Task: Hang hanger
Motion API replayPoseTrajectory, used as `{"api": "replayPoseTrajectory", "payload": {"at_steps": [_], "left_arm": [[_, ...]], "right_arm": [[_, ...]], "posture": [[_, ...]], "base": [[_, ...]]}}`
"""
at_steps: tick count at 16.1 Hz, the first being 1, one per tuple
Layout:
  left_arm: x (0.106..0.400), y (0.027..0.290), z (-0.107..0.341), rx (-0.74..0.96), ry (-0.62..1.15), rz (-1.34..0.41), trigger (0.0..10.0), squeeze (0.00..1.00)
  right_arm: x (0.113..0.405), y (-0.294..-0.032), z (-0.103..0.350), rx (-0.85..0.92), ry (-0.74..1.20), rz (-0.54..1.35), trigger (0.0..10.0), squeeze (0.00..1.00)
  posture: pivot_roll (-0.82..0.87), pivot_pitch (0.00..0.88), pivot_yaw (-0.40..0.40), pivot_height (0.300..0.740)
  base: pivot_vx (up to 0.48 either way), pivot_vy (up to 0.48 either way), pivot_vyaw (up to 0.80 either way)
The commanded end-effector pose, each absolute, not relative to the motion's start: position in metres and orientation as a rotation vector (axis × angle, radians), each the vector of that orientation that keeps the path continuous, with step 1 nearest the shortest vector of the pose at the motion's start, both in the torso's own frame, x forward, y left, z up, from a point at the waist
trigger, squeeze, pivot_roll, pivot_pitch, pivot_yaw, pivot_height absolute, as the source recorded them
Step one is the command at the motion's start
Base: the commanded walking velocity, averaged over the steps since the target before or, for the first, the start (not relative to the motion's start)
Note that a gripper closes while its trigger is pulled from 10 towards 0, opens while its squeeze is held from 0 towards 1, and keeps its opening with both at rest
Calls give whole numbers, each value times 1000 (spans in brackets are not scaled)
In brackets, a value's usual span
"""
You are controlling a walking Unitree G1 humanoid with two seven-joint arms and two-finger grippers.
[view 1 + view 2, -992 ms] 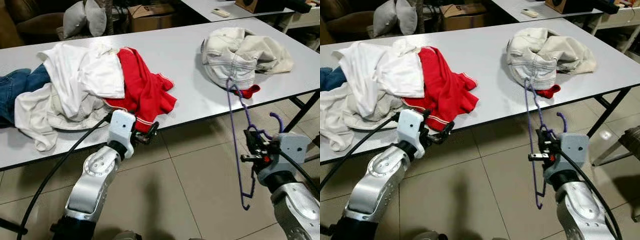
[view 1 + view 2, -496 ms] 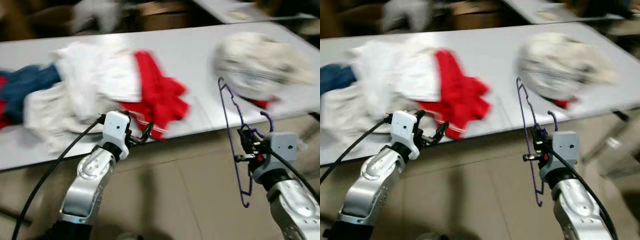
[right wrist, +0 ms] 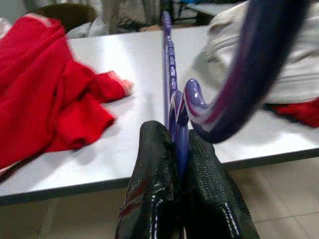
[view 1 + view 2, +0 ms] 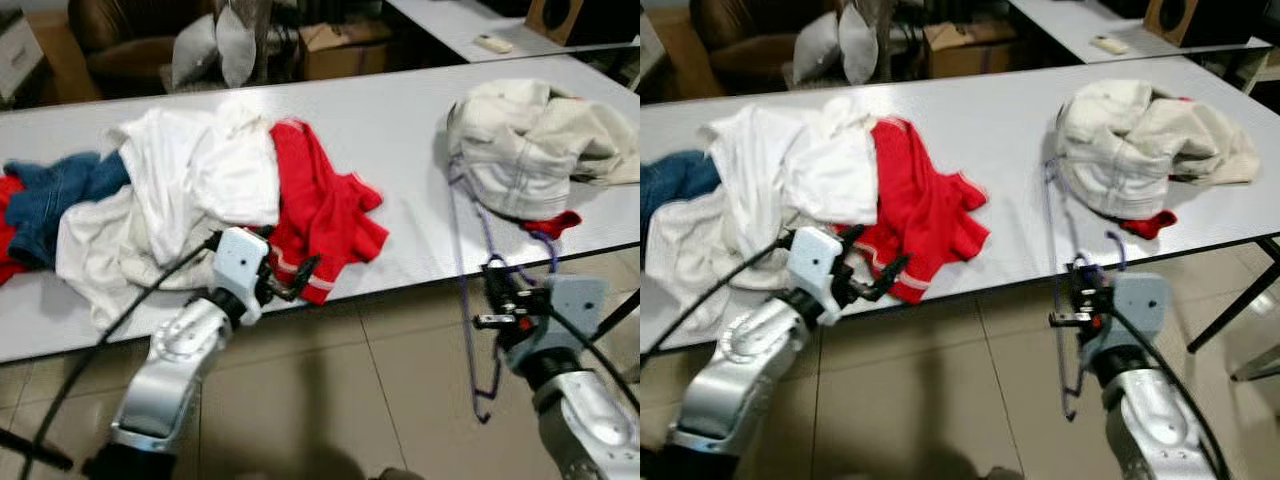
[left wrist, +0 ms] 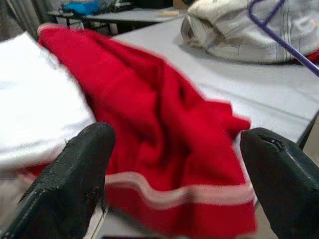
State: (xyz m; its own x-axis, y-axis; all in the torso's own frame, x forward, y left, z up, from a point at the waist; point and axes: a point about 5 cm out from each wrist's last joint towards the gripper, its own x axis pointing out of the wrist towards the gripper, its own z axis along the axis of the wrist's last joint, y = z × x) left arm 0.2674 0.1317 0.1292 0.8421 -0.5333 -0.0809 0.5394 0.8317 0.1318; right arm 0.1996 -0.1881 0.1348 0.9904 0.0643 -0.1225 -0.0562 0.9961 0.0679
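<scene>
We have the purple hanger in hand, and that is about as far as the job has got. Our right pincer is clamped on it near the neck; in the right wrist view the two black fingers press together on the thin purple wire just under the hook. The hanger stands roughly upright in front of the near edge of the counter, its top rising over the counter edge towards the beige garment at the far right, its lower end hanging over the tiled floor.

Our left pincer hovers at the near edge of the counter, its fingers spread apart and holding nothing, just beside the hem of the red garment. To the left lies a heap of white clothes with a blue garment beyond it.

What is left, as we judge it, is nearly everything: no rail, hook or rack is in sight to take the hanger, so we must first find one, carry the hanger there and set its hook over it.
</scene>
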Motion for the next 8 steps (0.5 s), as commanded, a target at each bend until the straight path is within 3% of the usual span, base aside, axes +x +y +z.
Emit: {"api": "replayPoseTrajectory", "payload": {"at_steps": [1, 3, 4, 5, 8], "left_arm": [[264, 132, 130, 175, 31, -604, 10000, 506], [262, 129, 126, 226, 33, -682, 10000, 286], [262, 127, 123, 258, 37, -702, 10000, 106], [264, 125, 120, 308, 47, -721, 10000, 0], [267, 125, 112, 501, 61, -821, 10000, 0]], "right_arm": [[197, -190, 139, 73, 113, 54, 10000, 0], [194, -193, 139, 71, 120, 48, 10000, 0], [193, -196, 140, 35, 114, 36, 10000, 0], [193, -199, 140, 11, 112, 30, 10000, 0], [195, -203, 141, 7, 125, 54, 10000, 0]], "posture": [[-97, 45, 31, 740], [-106, 51, 39, 740], [-109, 52, 39, 740], [-111, 52, 37, 740], [-115, 52, 35, 740]], "base": [[0, 0, -788], [0, 0, -788], [0, 0, 0], [0, 0, 0], [0, 0, 0]]}}
